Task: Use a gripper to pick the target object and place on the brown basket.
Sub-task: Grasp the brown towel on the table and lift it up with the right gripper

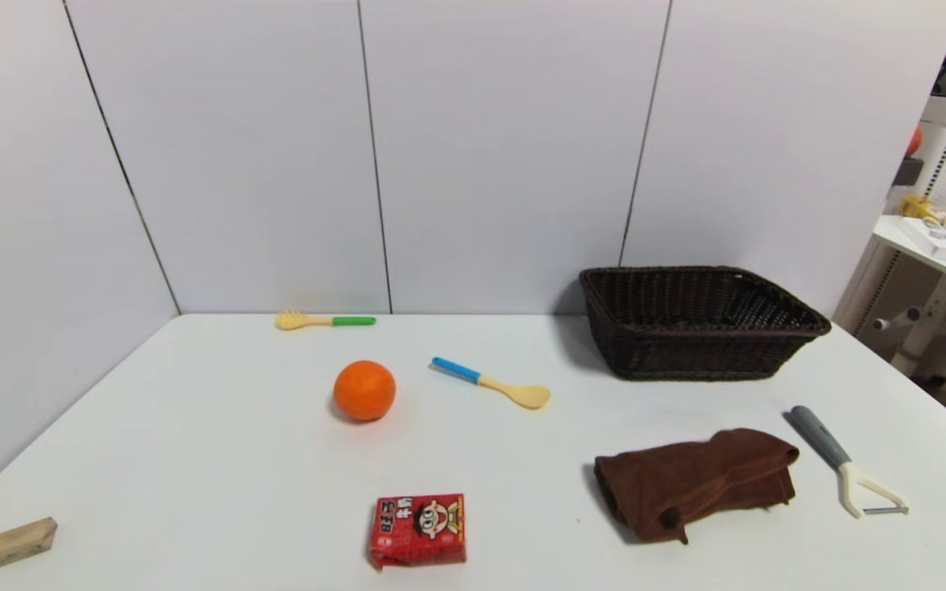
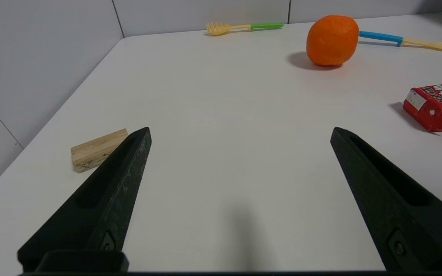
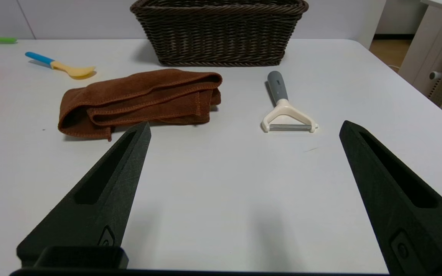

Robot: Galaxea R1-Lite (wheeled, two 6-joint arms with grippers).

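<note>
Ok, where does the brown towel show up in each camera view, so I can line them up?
Head view: the brown towel lies folded on the table, nearer the camera than the brown basket, with the peeler to its right.
Left wrist view: not in it.
Right wrist view: the towel lies beyond the open right gripper, short of the basket.
Shared landmark: the blue-handled spoon.

Both the left gripper (image 2: 240, 130) and the right gripper (image 3: 244, 124) hover low, fingers spread wide, holding nothing.
</note>
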